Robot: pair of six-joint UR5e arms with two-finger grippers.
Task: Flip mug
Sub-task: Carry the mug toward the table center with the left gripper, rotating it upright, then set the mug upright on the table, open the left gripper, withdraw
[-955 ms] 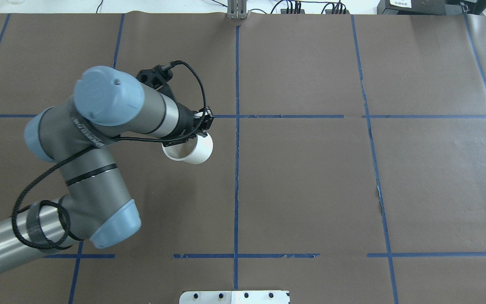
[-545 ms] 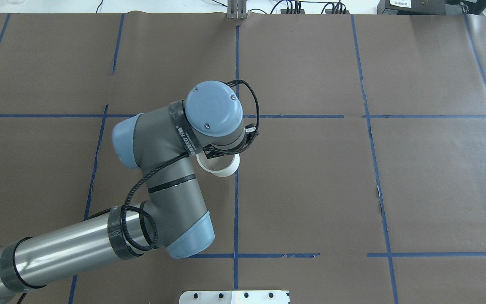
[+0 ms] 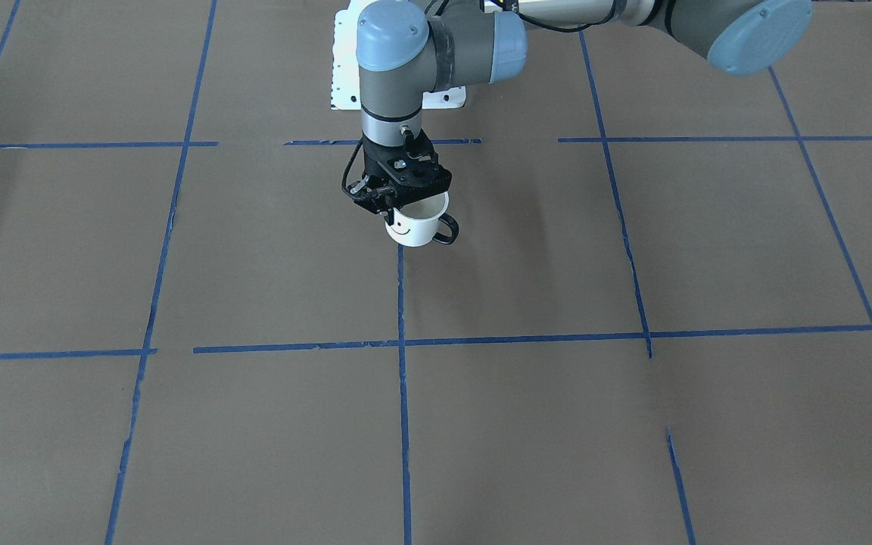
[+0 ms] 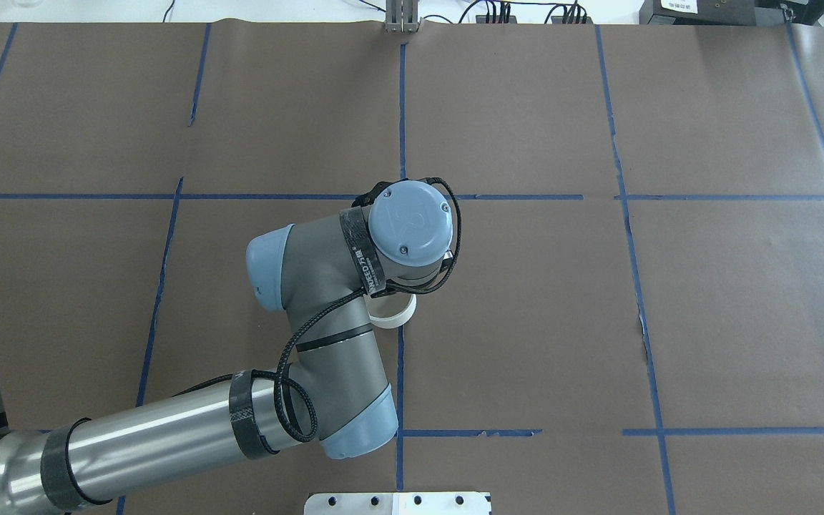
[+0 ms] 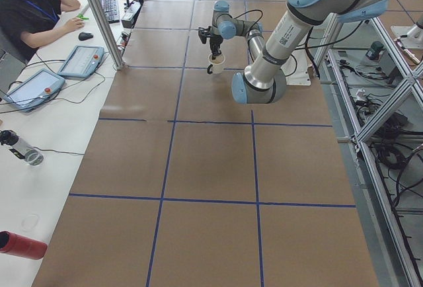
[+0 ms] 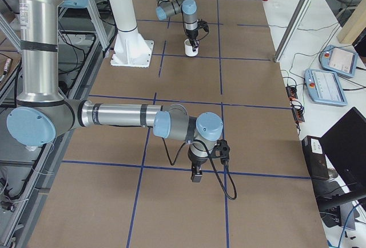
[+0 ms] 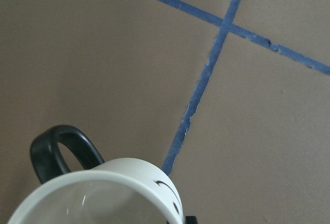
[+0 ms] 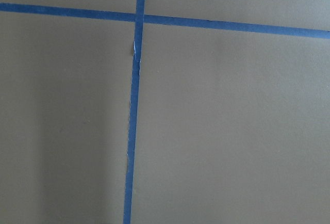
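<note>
The white mug point(image 3: 415, 225) with a black smiley face and a black loop handle point(image 3: 447, 230) hangs upright, mouth up, at or just above the brown paper by a blue tape line. My left gripper point(image 3: 393, 211) points down and is shut on the mug's rim. In the overhead view my wrist covers the gripper and only part of the mug point(image 4: 395, 315) shows. The left wrist view shows the mug's rim point(image 7: 103, 190) and its handle point(image 7: 55, 149). My right gripper point(image 6: 196, 174) shows only in the exterior right view, low over the paper; I cannot tell whether it is open or shut.
Blue tape lines point(image 4: 400, 372) divide the brown paper into squares. The white base plate point(image 4: 398, 503) sits at the robot's edge of the table. An operator point(image 5: 30, 16), tablets point(image 5: 80, 60) and a metal post point(image 5: 99, 16) are along the far side.
My left arm has swung right and toward the robot's base with the mug. The mug has turned from tilted to more upright.
</note>
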